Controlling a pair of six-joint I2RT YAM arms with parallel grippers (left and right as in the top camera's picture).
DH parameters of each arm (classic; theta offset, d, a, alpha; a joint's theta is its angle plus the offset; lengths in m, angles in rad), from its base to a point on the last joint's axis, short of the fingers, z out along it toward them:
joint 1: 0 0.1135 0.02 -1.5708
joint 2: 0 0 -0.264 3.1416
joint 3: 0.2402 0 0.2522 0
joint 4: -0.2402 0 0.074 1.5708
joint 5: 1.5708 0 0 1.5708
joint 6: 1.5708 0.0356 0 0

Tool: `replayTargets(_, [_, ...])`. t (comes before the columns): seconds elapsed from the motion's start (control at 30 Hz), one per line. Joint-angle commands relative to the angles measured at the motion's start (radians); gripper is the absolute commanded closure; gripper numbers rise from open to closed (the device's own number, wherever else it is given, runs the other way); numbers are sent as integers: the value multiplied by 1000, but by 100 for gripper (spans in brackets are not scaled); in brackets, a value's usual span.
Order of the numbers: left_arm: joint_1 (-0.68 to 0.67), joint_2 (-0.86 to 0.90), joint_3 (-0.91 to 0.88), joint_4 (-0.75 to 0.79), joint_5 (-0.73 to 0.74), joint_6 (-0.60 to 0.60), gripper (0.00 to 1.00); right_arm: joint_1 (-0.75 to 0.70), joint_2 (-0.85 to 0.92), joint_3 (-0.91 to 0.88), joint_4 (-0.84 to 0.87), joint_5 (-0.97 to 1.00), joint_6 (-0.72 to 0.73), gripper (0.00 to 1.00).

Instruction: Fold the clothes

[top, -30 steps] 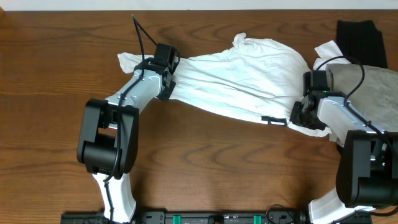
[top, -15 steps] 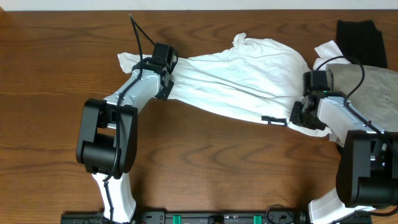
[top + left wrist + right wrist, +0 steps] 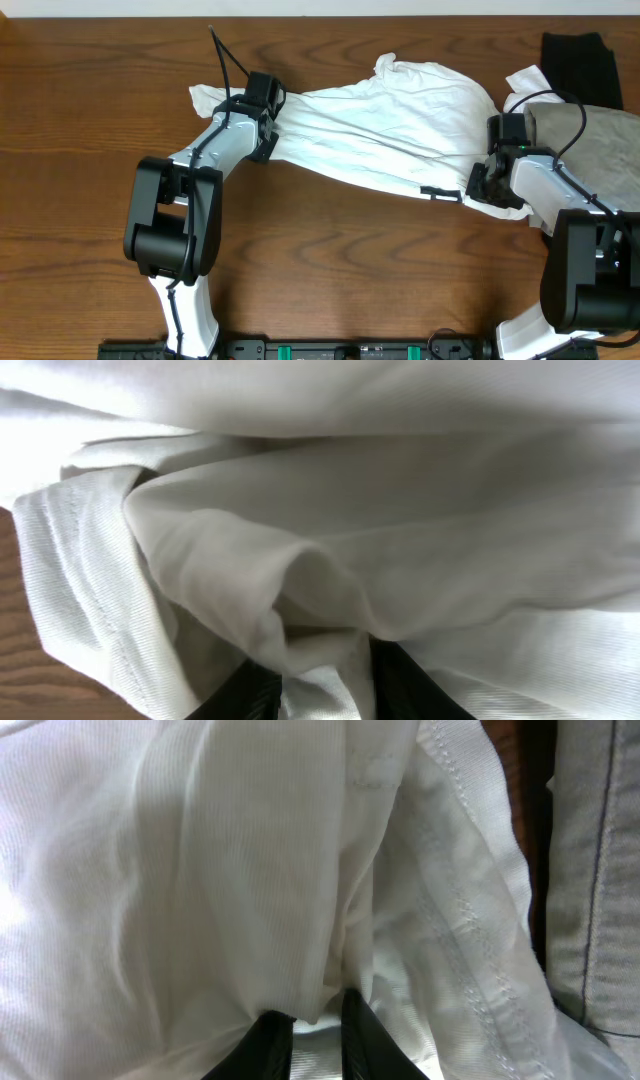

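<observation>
Overhead: left claw (image 3: 320, 688) closing on, right claw (image 3: 318, 1032) pinching T-shirt (image 3: 400, 120) (spread between).

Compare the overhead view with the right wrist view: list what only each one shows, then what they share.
Only overhead: the whole white T-shirt stretched across the table, the left end effector at its left end, and a black garment at the top right corner. Only right wrist: the shirt's stitched hem up close. Both: the right end effector, the white T-shirt and the grey-beige garment lying to its right.
</observation>
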Motion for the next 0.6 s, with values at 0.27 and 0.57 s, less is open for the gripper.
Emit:
replayTargets(0.27, [4, 14, -19, -14, -39, -45, 94, -32, 88, -81, -21, 18, -9, 83])
replayTargets(0.57, [6, -152, -18, -83, -39, -94, 94, -32, 77, -23, -120, -43, -9, 88])
